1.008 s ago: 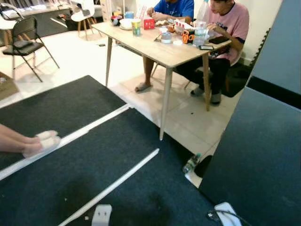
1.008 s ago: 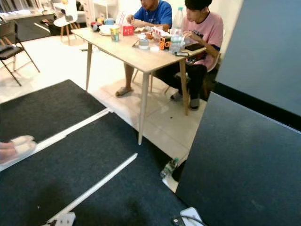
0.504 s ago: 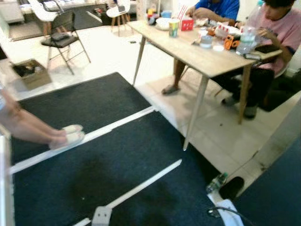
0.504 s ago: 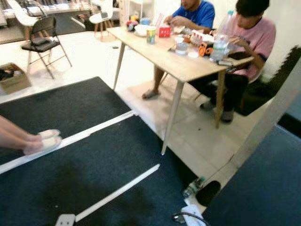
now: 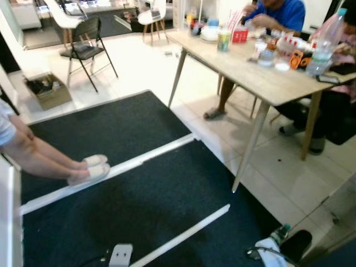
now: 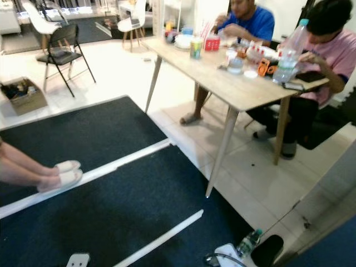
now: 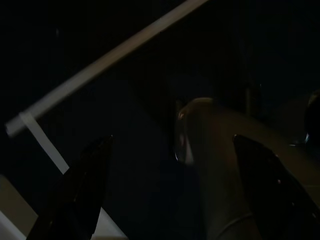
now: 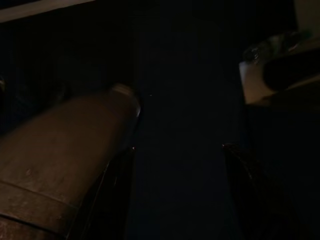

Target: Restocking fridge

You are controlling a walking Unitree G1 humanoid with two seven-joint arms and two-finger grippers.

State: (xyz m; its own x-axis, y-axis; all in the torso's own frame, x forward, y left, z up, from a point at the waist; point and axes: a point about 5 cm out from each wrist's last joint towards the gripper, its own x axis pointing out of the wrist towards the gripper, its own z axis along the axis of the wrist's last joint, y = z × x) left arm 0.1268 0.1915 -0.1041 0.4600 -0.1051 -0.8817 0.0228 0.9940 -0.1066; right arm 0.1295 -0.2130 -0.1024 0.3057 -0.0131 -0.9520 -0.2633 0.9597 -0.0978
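Note:
A pale grey panel edge, possibly the fridge door, slants across the lower right corner. A small plastic bottle lies on the floor beside it, next to a black shoe and a flat white piece. On the wooden table stand a large water bottle, cups and snack boxes. In the dark left wrist view my left gripper hangs open over the dark mat, holding nothing. My right gripper also hangs open over the mat beside my leg.
Two people sit at the table's far side. A person's legs in white slippers reach in from the left across the dark mats and their white strips. A black folding chair and a cardboard box stand at the back left.
The whole picture has swung left: the big dark blue panel has slid out at the right, and the chair, box and legs have come further in. The hanging arms show no move.

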